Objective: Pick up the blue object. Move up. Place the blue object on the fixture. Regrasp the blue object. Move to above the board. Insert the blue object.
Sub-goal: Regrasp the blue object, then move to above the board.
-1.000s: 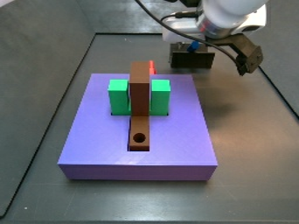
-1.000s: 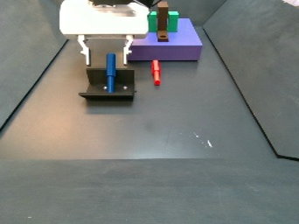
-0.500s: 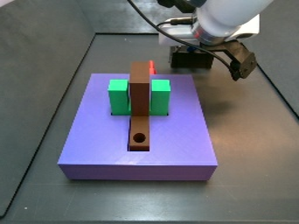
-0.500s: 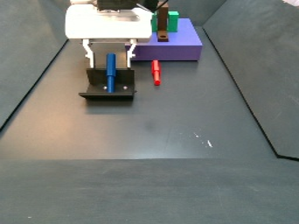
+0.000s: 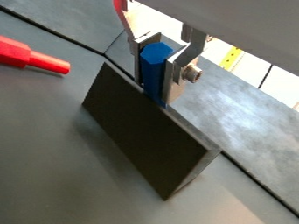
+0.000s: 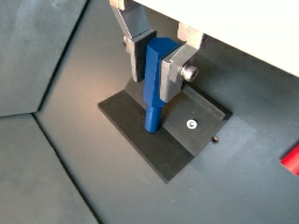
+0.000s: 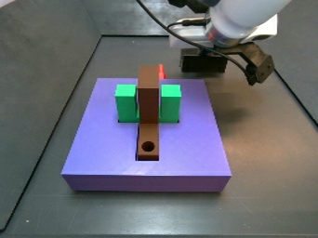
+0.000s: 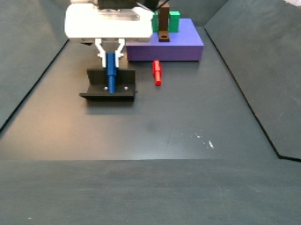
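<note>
A robot test cell: dark matte floor (image 8: 177, 132), walled sides, gripper (image 8: 111, 54) above the fixture (image 8: 108, 91) (rig hardware).

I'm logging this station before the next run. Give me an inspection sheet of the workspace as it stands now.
Surface: dark grey floor, a few small pale marks.
Blue stick: upright on the fixture, between the fingers.
Board: purple slab carrying two green blocks and a brown bar with a round hole; nothing in the hole.
Clutter: small red piece lying on the floor beside the fixture.
Hand: over the fixture, closed on the blue stick in both wrist views.
Cables: black cables running to the arm.
Surroundings: dark walls around the floor; a bright white area with a yellow strip seen beyond.
</note>
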{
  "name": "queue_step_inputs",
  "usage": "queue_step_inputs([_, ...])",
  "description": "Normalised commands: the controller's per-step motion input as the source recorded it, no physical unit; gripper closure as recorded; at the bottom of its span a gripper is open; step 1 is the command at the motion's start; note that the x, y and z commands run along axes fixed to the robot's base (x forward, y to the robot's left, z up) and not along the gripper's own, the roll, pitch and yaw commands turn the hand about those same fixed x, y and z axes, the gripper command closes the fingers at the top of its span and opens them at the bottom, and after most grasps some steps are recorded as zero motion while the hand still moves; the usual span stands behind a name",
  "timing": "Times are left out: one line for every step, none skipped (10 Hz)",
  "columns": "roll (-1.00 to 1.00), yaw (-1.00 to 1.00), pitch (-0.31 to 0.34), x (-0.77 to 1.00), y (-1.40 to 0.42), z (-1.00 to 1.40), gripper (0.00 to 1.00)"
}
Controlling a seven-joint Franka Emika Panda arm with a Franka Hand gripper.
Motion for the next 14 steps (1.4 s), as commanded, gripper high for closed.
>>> queue_step_inputs([0.0,0.0,0.0,0.0,0.0,0.0,1.0])
queue_step_inputs([0.0,0.0,0.0,0.0,0.0,0.0,1.0])
queue_step_inputs([0.0,0.0,0.0,0.0,0.0,0.0,1.0])
queue_step_inputs([0.0,0.0,0.0,0.0,0.0,0.0,1.0])
queue_step_inputs([0.0,0.0,0.0,0.0,0.0,0.0,1.0])
queue_step_inputs([0.0,0.0,0.0,0.0,0.0,0.0,1.0])
queue_step_inputs([0.0,0.0,0.0,0.0,0.0,0.0,1.0])
queue_step_inputs([0.0,0.0,0.0,0.0,0.0,0.0,1.0])
queue_step_inputs([0.0,0.0,0.0,0.0,0.0,0.0,1.0])
queue_step_inputs([0.0,0.0,0.0,0.0,0.0,0.0,1.0])
queue_step_inputs([0.0,0.0,0.0,0.0,0.0,0.0,1.0])
queue_step_inputs([0.0,0.0,0.0,0.0,0.0,1.4,1.0])
queue_step_inputs([-0.06,0.0,0.064,-0.03,-0.01,1.4,1.0])
queue_step_inputs([-0.11,-0.02,0.069,-0.05,-0.01,1.4,1.0])
